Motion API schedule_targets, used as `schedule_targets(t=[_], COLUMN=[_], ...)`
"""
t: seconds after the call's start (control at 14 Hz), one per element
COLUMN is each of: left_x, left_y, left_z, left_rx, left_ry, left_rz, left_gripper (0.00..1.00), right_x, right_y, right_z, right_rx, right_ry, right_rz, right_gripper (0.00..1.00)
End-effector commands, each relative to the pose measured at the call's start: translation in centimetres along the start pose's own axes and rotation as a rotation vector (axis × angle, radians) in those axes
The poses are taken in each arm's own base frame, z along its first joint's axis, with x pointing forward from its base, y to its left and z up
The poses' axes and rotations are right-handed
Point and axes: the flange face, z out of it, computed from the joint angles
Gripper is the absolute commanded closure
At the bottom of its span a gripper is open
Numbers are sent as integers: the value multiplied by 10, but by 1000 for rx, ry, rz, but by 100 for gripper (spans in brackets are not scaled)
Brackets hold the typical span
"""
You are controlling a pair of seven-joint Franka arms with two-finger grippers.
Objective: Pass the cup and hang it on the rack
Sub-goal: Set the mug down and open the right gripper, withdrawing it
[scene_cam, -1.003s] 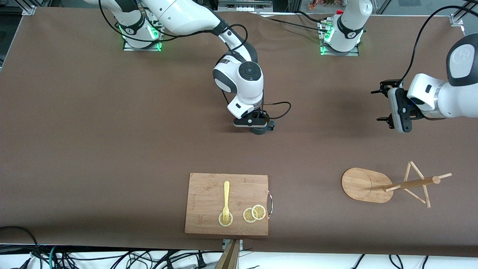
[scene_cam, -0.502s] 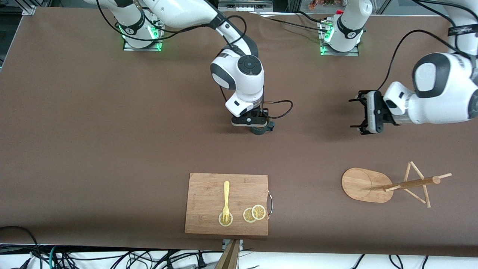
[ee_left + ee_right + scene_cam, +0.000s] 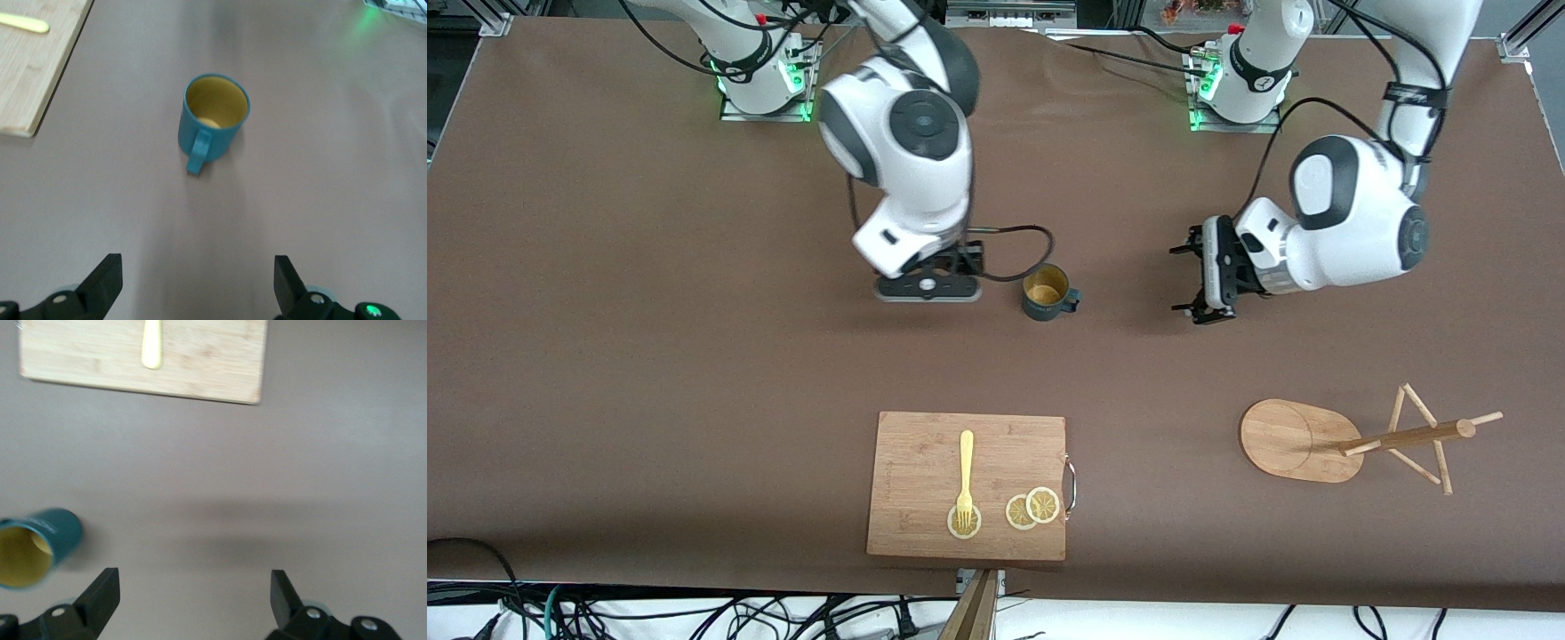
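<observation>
The teal-blue cup [image 3: 1047, 292] stands upright on the brown table, its tan inside showing and its handle toward the left arm's end. It also shows in the left wrist view [image 3: 212, 123] and at the edge of the right wrist view [image 3: 33, 547]. My right gripper [image 3: 927, 287] is open and empty, up in the air beside the cup; its jaws [image 3: 193, 600] stand wide apart. My left gripper [image 3: 1183, 280] is open and empty, up over the table and pointing at the cup's handle side [image 3: 198, 287]. The wooden rack [image 3: 1303, 440] stands nearer the front camera, at the left arm's end.
A wooden cutting board [image 3: 967, 484] lies near the front edge with a yellow fork [image 3: 965, 476] and lemon slices [image 3: 1033, 508] on it. Its corner shows in the left wrist view [image 3: 33, 67] and its edge in the right wrist view [image 3: 200, 360].
My right gripper has let go of the cup, risen and drawn off toward the right arm's end. My left gripper has swung in toward the cup.
</observation>
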Motion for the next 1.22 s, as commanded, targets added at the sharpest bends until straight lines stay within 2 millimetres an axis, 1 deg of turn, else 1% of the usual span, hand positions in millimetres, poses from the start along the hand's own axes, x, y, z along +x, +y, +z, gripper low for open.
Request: schedule_targets(t=[0.0,0.14,0.22,0.29,0.36,0.43,0.5,0.57,0.65,0.86,1.0,1.15], left_x=[-4,-16,-21,-30,-35,-45,-52,-63,-72,-93,-102,-111], left_y=[2,2,2,4,4,2,1,-1,-2,-4,-3,-2], left_z=[25,46,56,67,77,85,93,100,107,123,142,161], left_rx=[45,46,55,63,75,91,101,113,124,124,127,148], left_ry=[73,185,246,295,343,376,409,459,504,523,584,633], left_rz=[78,83,92,98,113,132,148,136,130,128,107,75], left_gripper=[0,0,0,0,0,0,0,0,0,0,0,0], right_x=[12,28,33,35,39,39,38,36,37,32,32,27], right_y=[82,145,173,205,236,268,293,306,315,315,316,318], right_z=[-19,-35,-39,-44,-43,-48,-49,-51,-51,-53,-54,-56], right_rx=[11,15,15,12,19,61,95,103,106,98,95,95], right_ry=[-94,-90,-93,-104,-117,-119,-121,-126,-126,-154,-155,-178], right_rz=[-80,-128,-151,-176,-215,-235,-245,-243,-228,-217,-217,-215], right_gripper=[0,0,0,0,0,0,0,0,0,0,0,0])
